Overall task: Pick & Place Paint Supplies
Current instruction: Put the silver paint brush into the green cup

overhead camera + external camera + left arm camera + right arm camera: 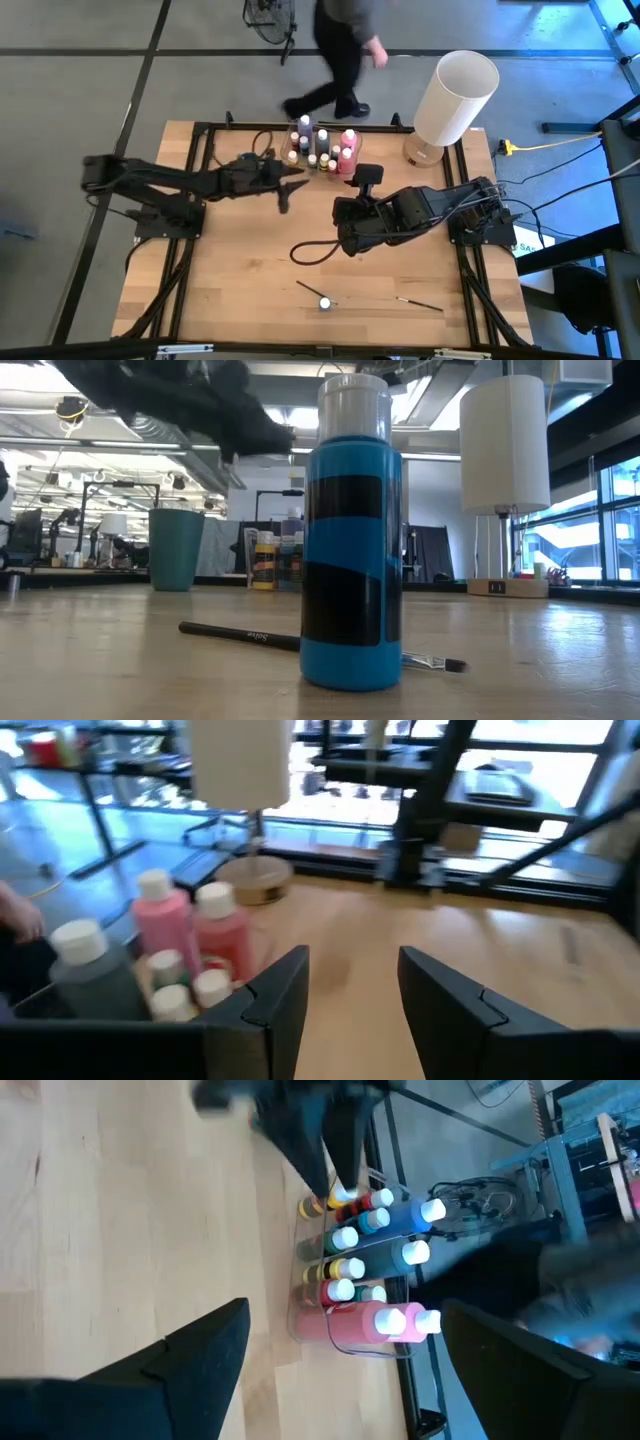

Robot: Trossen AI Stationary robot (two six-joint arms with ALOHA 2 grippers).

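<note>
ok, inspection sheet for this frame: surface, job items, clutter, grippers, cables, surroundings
Surface: wooden table, mostly bare at the front.
Job's things: paint bottles clustered in a clear container at the far edge; one blue bottle standing alone near the front; one brush lying beside it, another farther right.
Clutter: white cylinder on a round base at the far right corner.
Grippers: left gripper open, empty, just beside the bottle cluster; right gripper open, empty, mid-table.
Cables: black cable loop hanging from the right arm; yellow cable off the table, right.
Surroundings: person walking behind the table.
</note>
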